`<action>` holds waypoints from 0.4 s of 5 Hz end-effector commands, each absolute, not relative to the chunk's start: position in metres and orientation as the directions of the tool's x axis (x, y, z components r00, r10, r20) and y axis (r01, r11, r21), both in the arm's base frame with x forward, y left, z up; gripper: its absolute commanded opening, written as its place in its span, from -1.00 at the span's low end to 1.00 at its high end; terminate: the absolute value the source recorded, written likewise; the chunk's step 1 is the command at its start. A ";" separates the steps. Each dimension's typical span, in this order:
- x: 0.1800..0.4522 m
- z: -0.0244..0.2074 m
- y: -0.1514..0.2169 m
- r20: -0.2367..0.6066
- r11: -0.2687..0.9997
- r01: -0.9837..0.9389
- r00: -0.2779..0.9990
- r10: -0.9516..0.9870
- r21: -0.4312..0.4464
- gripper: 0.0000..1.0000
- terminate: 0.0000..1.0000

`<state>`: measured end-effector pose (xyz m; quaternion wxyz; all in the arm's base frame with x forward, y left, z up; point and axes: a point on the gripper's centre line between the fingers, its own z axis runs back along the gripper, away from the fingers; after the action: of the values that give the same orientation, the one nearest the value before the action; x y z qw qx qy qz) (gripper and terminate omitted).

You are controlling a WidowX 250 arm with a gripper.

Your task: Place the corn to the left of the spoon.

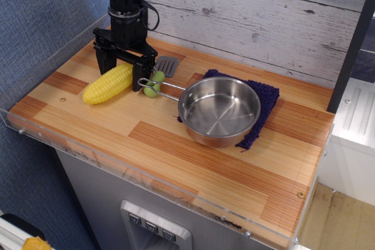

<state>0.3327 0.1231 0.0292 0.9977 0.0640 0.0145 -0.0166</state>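
The yellow corn (107, 84) lies flat on the wooden counter, pointing down-left. Just right of it lies the spoon (160, 74), with its grey slotted head toward the wall and its lime-green handle toward me. My gripper (119, 69) stands upright over the corn's upper right end. Its jaws are open, one black finger (99, 61) on the far left side of the cob and the other between the corn and the spoon handle. The corn rests on the counter and is not lifted.
A steel pan (219, 110) sits on a dark purple cloth (267, 94) at the middle right. Its thin wire handle (159, 86) reaches over the spoon's green handle. A clear plastic rim (88, 155) edges the counter front. A plank wall (246, 16) stands behind.
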 end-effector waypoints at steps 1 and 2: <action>0.314 0.149 0.101 0.252 0.969 -0.006 0.966 -0.058 0.245 1.00 -1.00; 0.312 0.175 0.089 0.289 0.970 -0.019 0.956 -0.054 0.244 1.00 -1.00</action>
<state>0.3247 0.0879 0.1550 0.9876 0.1110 -0.1110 -0.0100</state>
